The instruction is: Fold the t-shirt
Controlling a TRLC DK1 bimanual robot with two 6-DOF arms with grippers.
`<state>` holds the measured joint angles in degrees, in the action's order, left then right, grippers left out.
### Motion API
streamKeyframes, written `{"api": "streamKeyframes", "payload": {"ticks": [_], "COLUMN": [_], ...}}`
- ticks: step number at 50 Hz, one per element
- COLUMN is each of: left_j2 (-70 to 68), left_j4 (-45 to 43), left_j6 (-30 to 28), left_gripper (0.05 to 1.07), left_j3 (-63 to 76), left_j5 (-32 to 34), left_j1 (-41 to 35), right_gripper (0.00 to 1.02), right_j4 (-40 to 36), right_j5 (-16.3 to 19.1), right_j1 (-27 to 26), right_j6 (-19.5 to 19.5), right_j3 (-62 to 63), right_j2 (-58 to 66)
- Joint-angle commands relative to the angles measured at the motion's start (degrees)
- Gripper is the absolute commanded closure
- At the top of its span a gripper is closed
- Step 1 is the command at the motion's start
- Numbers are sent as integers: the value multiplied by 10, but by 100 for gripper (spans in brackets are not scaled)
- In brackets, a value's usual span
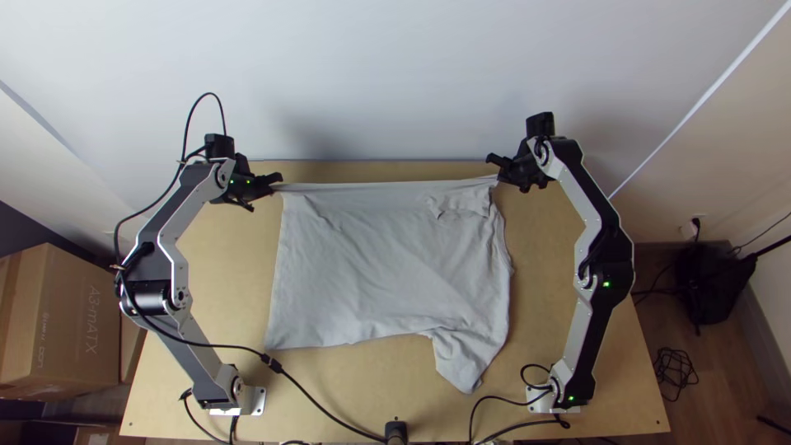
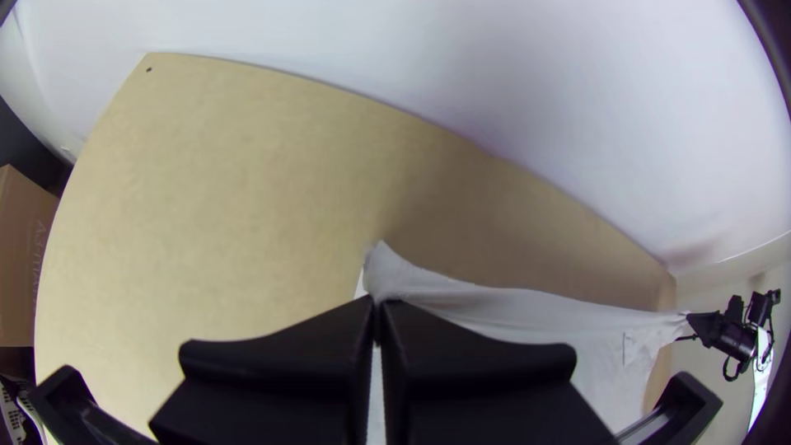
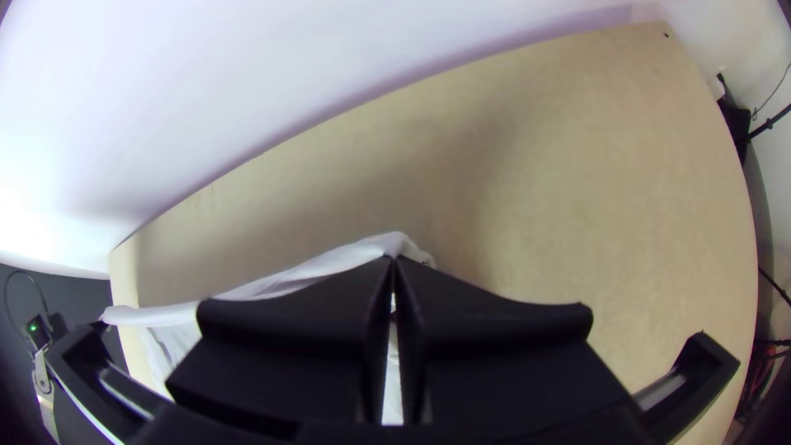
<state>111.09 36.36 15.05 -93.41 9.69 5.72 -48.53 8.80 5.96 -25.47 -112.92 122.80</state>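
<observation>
Well, I am holding the grey t-shirt (image 1: 379, 272) by its two far corners, with the rest lying spread over the wooden worktop (image 1: 540, 330) between my arms. My left fingers (image 2: 329, 346) are closing together on one corner, and my right fingers (image 3: 486, 338) are pinching the other. Between them the far edge (image 1: 379, 191) is running nearly straight and looking taut, seemingly lifted a little.

The cloth is looking light, soft and limp, nothing fragile, so I am expecting it to follow a slow pull and to wrinkle if pushed. It is likely giving some stretch too, so I am judging that a harder tug could slip a corner out. Near my right grip a crumpled patch (image 1: 459, 204) is showing, and on the near side a loose flap (image 1: 461, 358), perhaps a sleeve, is hanging out past the rest of the hem.

For folding, these corner holds are seeming right: carrying both level toward the near side would be doubling the shirt, with that flap needing tucking in afterwards.
</observation>
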Motion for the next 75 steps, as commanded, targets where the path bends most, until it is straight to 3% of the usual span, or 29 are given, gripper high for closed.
{"api": "streamKeyframes", "payload": {"ticks": [1, 23, 48, 50, 51, 52, 55, 57, 59, 63, 75], "left_j2": [-39, -98, -135, -148, -153, -159, -177, -182, -183, -205, -347], "left_j4": [-15, -70, -161, -170, -173, -175, -176, -169, -156, -140, -122], "left_j6": [12, 13, 32, 32, 32, 32, 29, 24, 13, -12, -20], "left_gripper": [105, 105, 105, 100, 94, 85, 46, 23, 12, 11, 11], "left_j3": [45, 174, 314, 327, 332, 336, 350, 355, 355, 364, 406], "left_j5": [-3, 0, -1, -1, -1, -1, -1, 0, 2, 2, 32], "left_j1": [11, 13, 2, 2, 2, 2, 2, 2, 2, 2, 17], "right_gripper": [100, 100, 100, 93, 82, 74, 47, 40, 35, 28, 28], "right_j4": [6, 89, 162, 159, 156, 155, 152, 150, 149, 149, 110], "right_j5": [-10, -10, -11, -11, -11, -11, -11, -11, -11, -10, -2], "right_j1": [1, 15, 13, 13, 13, 13, 11, 9, 6, -3, -10], "right_j6": [-2, -1, 2, 7, 7, 8, 10, 12, 16, 17, 55], "right_j3": [47, 235, 365, 366, 369, 372, 386, 393, 403, 431, 510], "right_j2": [-40, -132, -144, -148, -153, -158, -177, -190, -206, -247, -381]}}
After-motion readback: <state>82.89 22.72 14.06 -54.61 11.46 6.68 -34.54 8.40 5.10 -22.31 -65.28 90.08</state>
